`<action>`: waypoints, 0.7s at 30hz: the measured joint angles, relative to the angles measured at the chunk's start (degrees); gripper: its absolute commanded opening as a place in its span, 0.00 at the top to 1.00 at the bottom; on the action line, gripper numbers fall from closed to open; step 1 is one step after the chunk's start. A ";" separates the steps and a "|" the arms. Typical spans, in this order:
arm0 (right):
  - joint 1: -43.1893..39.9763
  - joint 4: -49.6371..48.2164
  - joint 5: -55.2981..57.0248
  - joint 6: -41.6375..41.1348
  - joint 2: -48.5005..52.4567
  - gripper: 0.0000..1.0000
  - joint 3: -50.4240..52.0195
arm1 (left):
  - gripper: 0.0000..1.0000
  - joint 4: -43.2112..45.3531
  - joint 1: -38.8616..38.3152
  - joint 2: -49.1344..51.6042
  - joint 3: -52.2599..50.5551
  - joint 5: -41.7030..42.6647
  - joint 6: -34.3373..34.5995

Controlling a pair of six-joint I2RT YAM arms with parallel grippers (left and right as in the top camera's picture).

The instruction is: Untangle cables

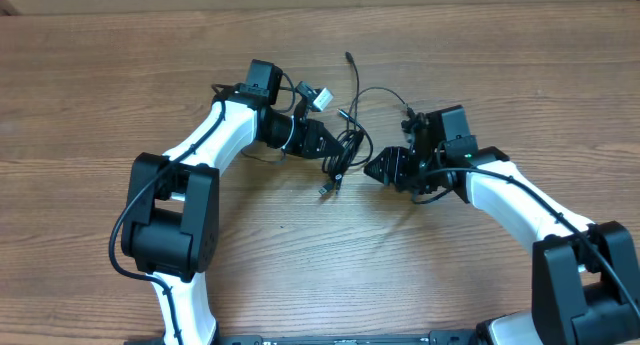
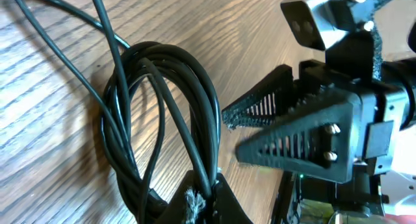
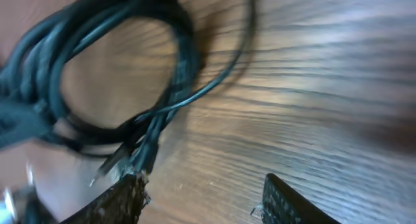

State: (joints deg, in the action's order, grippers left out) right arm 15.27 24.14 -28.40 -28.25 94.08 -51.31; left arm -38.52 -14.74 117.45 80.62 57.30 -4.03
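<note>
While the left gripper clamps the cables at mid-table, they look light and floppy; the right gripper, parted and empty at four o'clock, should pinch one outer strand.

The counter is lit evenly and softly from above, and only faint shadows are cast. The right wrist view is smeared by motion blur, so the cables are softened; a pale sheen is seen on the wood.
</note>
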 measured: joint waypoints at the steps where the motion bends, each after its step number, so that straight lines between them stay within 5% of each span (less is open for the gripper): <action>1: 0.42 -0.09 1.27 -2.58 0.00 0.43 0.00 | 0.96 -0.02 0.17 0.00 0.00 -0.22 0.31; 7: 3.80 -1.92 6.82 -12.28 0.00 0.52 0.00 | 0.96 -0.63 2.38 0.00 0.00 -1.88 1.42; 21: 11.17 -6.95 19.02 -24.68 0.44 0.52 0.00 | 0.96 -0.46 4.35 0.00 -0.44 -14.84 9.99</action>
State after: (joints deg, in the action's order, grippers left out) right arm 26.44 17.19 -9.39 -52.93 94.52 -51.31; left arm -38.98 -10.39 117.45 80.18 42.46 5.96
